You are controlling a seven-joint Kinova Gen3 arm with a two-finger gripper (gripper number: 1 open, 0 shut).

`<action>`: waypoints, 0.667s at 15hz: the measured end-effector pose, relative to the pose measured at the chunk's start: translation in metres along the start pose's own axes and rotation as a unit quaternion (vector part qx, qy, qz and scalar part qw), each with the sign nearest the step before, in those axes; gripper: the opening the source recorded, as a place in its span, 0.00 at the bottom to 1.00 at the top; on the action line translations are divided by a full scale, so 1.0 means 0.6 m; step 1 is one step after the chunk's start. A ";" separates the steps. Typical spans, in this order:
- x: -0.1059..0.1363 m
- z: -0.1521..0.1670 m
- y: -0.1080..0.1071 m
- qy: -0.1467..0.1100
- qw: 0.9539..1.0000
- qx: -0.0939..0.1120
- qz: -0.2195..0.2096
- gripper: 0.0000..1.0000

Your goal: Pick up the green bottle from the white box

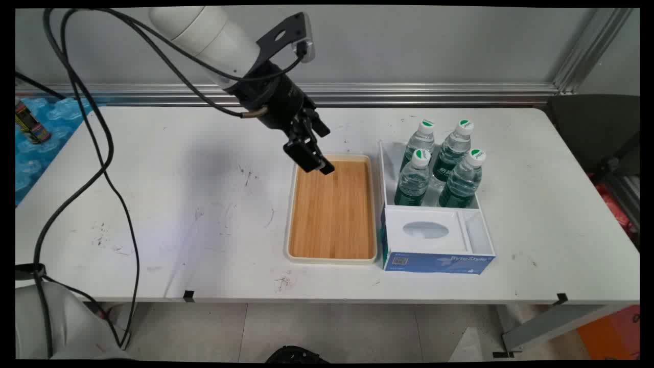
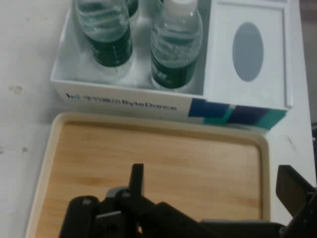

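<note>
My black gripper (image 1: 314, 162) hangs open over the far left corner of a wooden tray (image 1: 332, 214) with a cream rim, and holds nothing. In the hand view the gripper (image 2: 213, 186) shows its two fingers spread wide above the tray's bare wood (image 2: 158, 163). Just right of the tray stands a white and blue box (image 1: 439, 263). Its far compartment holds several water bottles (image 1: 414, 179) with green labels and white caps. The hand view shows the box (image 2: 124, 101) beyond the tray with two of the bottles (image 2: 176, 44) and an oval opening in its lid.
Black cables (image 1: 102, 153) hang from the arm over the table's left part. A can (image 1: 30, 122) stands on a blue surface past the left edge. A dark chair (image 1: 598, 128) sits beyond the right end. An aluminium rail (image 1: 409, 94) runs along the back.
</note>
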 end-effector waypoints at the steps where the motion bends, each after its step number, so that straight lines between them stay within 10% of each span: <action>1: 0.004 0.003 -0.002 0.005 1.000 0.001 -0.002 1.00; 10: 0.073 0.072 -0.005 0.060 0.998 0.012 -0.026 1.00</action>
